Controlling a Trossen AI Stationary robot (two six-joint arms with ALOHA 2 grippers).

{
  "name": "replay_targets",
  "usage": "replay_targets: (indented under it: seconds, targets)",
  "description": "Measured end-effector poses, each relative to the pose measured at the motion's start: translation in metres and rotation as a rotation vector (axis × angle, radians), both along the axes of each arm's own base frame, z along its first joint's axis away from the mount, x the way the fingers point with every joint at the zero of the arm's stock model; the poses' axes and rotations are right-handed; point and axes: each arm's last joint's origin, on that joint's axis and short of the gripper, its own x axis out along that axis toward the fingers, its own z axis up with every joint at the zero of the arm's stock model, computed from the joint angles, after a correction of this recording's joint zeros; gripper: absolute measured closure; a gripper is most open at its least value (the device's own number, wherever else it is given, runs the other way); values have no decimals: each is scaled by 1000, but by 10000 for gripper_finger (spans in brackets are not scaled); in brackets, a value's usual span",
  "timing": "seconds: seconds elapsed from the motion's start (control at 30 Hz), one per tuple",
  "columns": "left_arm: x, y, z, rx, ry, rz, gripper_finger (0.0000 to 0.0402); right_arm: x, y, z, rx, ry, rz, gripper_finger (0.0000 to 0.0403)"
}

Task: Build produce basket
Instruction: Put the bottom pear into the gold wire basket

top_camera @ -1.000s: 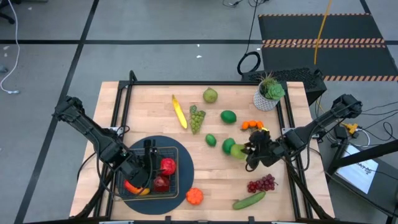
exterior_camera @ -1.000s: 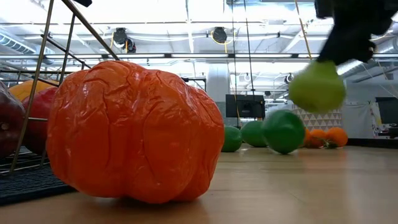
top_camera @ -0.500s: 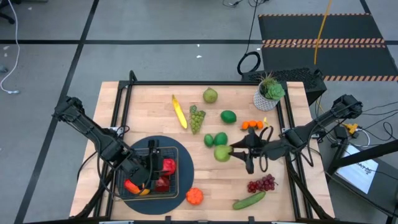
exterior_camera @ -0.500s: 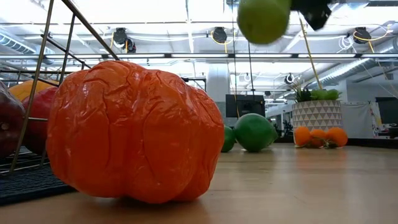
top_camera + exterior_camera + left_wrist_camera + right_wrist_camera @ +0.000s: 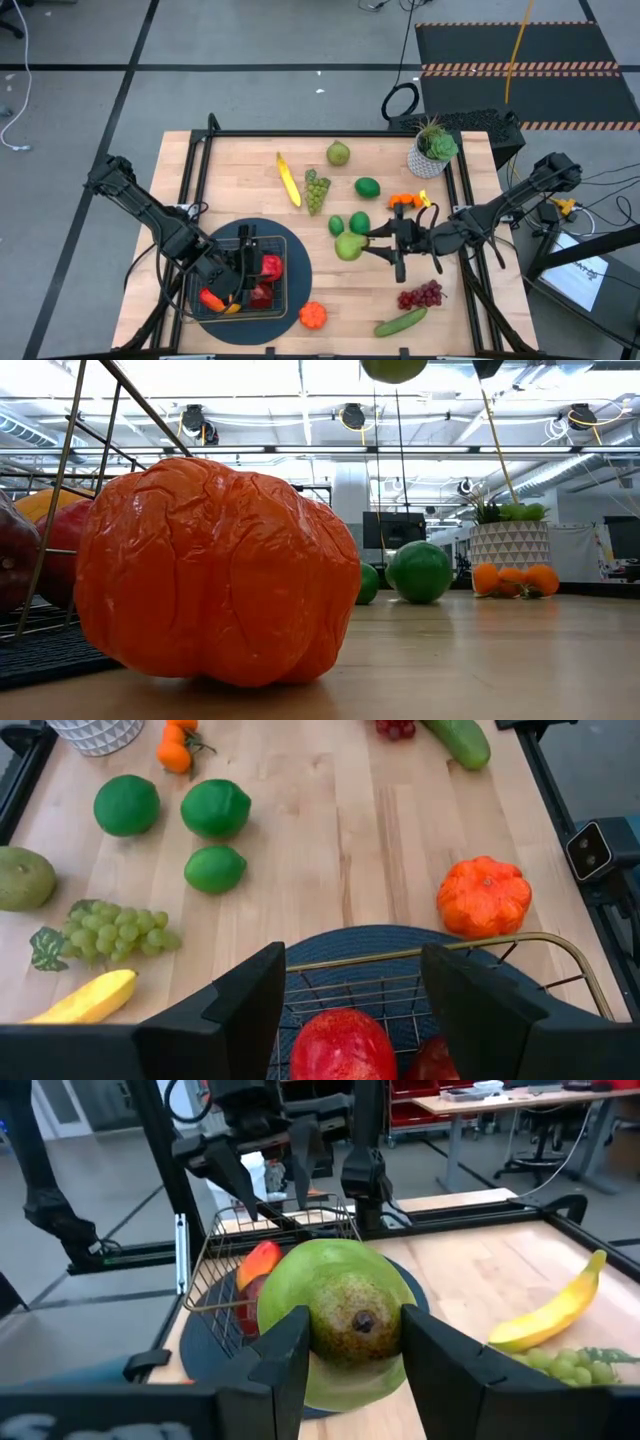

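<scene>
One item in transit: pear (image 5: 345, 1320) | clamped between right gripper (image 5: 345, 1342) fingers, basket (image 5: 262, 1245) ahead | likely light, hard, slick plastic: grip widest girth | left gripper (image 5: 352, 995) part-open, empty, over basket.

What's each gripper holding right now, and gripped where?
Right gripper holds a green pear-like fruit, fingers clamped on its two opposite sides, lifted off the table. Left gripper is open over the basket, holding nothing.

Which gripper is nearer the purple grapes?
Right. The right gripper, holding a green pear, is nearer the purple grapes; the left gripper hangs over the basket, far across.
</scene>
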Motion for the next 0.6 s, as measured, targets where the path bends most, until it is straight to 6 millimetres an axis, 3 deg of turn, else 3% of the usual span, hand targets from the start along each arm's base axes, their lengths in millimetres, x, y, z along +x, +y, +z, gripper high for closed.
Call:
replay_targets:
  seconds: [0.6]
  targets:
    - [0,0,0,0,0,0,169,0,3,-3,-227,19,62,264]
